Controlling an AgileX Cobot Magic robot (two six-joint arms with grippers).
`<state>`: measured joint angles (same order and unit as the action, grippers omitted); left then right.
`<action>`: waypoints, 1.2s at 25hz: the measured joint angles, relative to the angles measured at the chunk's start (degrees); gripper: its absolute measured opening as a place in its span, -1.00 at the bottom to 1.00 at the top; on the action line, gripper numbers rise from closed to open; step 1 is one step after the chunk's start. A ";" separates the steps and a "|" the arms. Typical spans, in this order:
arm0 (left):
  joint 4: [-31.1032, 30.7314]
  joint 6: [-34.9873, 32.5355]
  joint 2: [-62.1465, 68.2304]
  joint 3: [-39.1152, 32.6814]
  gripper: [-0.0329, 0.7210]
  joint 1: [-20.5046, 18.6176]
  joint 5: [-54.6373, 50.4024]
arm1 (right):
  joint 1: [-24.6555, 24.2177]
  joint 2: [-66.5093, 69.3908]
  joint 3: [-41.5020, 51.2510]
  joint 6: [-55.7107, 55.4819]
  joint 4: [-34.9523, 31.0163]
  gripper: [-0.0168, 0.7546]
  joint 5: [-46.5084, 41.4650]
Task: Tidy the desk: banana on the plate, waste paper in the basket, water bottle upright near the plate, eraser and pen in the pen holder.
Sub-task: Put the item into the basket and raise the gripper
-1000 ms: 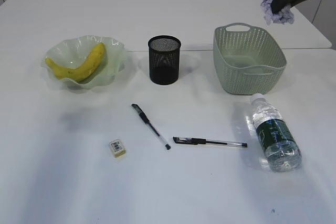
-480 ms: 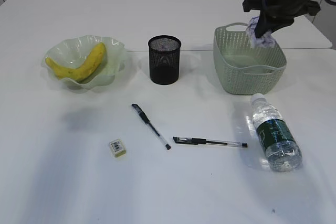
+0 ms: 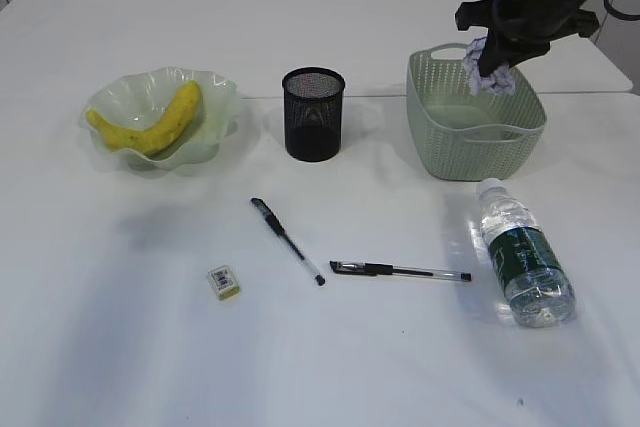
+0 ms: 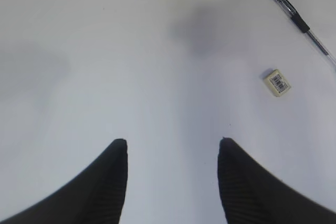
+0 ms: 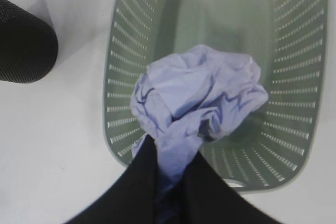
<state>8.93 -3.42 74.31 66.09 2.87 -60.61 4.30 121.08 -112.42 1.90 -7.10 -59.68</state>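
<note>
My right gripper (image 3: 497, 59) (image 5: 173, 148) is shut on the crumpled waste paper (image 3: 489, 75) (image 5: 199, 87), which hangs over the far end of the sage-green basket (image 3: 470, 137) (image 5: 296, 77). The banana (image 3: 150, 123) lies in the wavy plate (image 3: 218, 85). The water bottle (image 3: 523, 259) lies on its side in front of the basket. On the desk (image 3: 120, 347) are the eraser (image 3: 224, 281) (image 4: 277, 82) and two pens (image 3: 287, 240) (image 3: 400, 270). The black mesh pen holder (image 3: 313, 114) stands upright. My left gripper (image 4: 173, 142) is open over bare desk, left of the eraser.
In the right wrist view the pen holder (image 5: 23, 51) shows at the left edge, close beside the basket. One pen (image 4: 304, 24) shows at the top right of the left wrist view. The left arm is outside the exterior view.
The right gripper has carried the waste paper left and down from the back right corner to above the basket. Nothing else on the desk has moved.
</note>
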 joint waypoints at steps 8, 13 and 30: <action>0.00 0.00 0.00 0.00 0.11 0.00 0.56 | 0.00 0.00 0.00 0.00 0.34 -0.85 0.36; 0.00 0.00 0.00 0.00 0.11 0.00 1.48 | 0.00 0.54 0.00 0.00 0.44 -0.85 2.50; 1.88 0.00 0.00 0.00 0.11 0.00 5.95 | 0.00 0.92 0.00 -5.13 4.42 -0.11 11.02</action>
<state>10.81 -3.42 74.31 66.09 2.87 -54.67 4.30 122.00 -112.42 -3.23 -2.67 -48.66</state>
